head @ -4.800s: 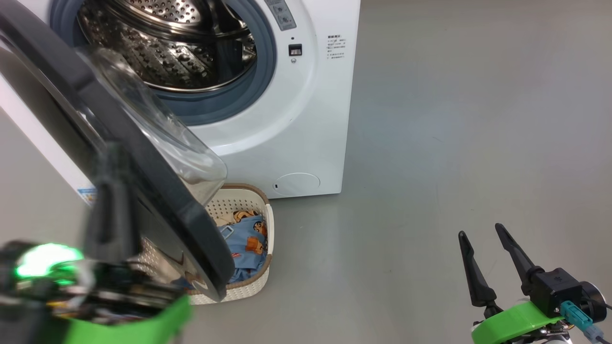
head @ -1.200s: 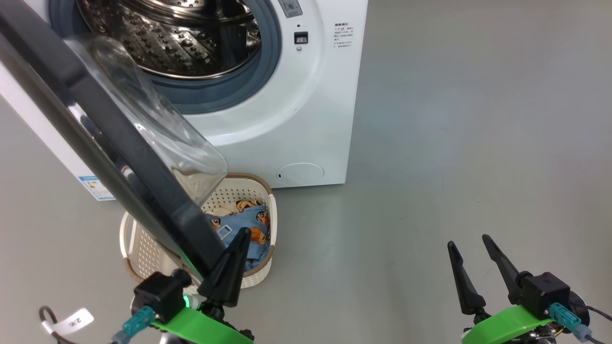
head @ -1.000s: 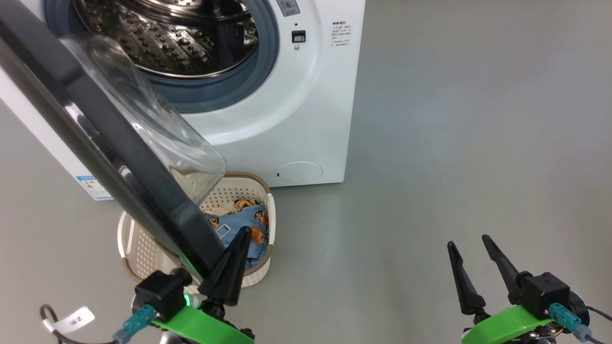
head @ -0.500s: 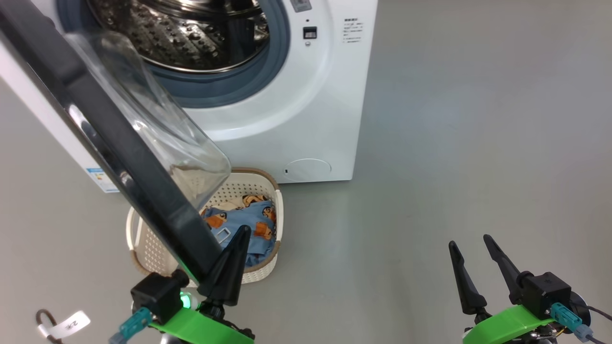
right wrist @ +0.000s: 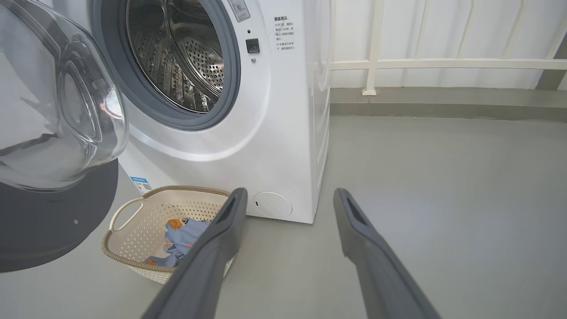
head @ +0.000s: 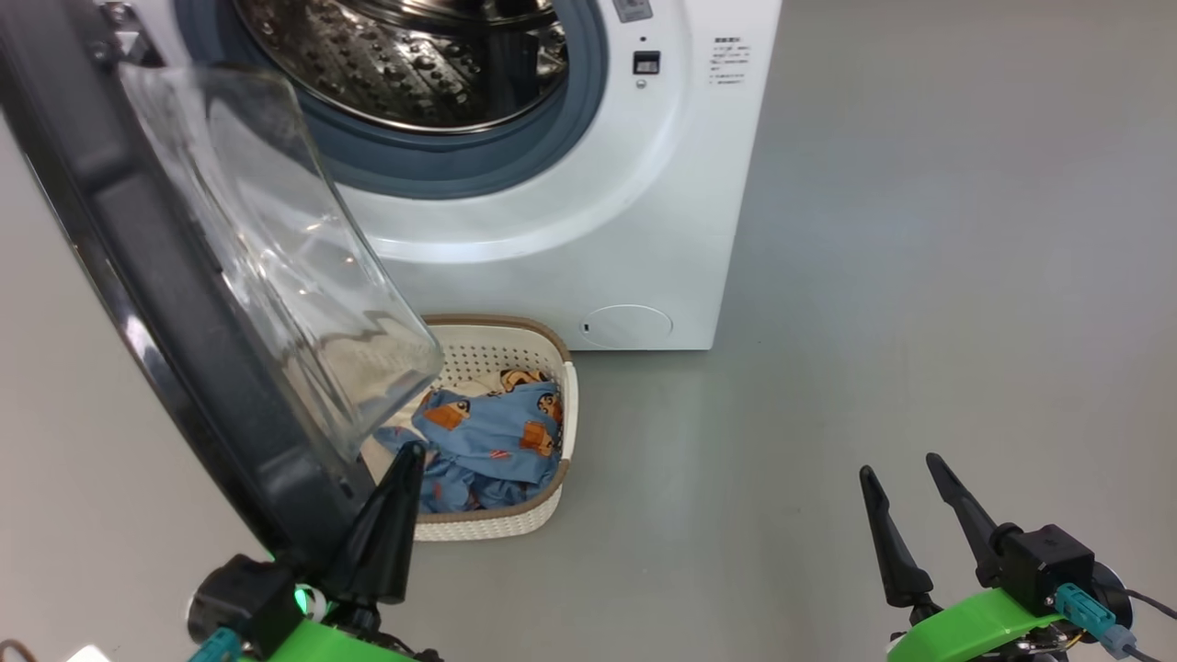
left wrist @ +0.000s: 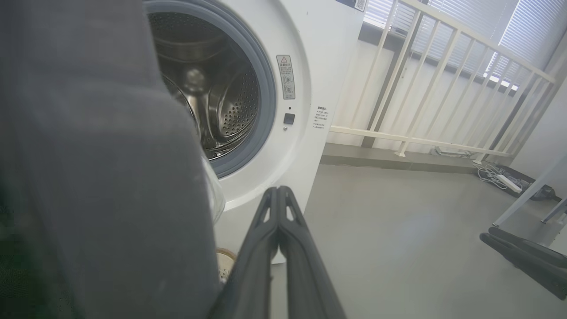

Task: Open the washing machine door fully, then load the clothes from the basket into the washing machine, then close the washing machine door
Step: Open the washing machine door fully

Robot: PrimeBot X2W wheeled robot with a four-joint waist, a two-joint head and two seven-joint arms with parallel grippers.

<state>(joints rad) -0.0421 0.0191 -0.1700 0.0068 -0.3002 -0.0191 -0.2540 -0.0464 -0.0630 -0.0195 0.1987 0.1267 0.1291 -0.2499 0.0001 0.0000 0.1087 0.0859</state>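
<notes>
Door (head: 138, 303) stands wider than a second ago. Left claw (head: 407, 452), fingers together, sits beside its lower rim. Right claw (head: 897, 464) is apart, idle. Clothes (head: 487, 441) now uncovered; loading likely next.

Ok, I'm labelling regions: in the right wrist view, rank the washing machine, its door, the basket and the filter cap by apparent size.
1. washing machine
2. washing machine door, though nearness to the camera inflates it and the frame crops it
3. basket
4. filter cap
</notes>
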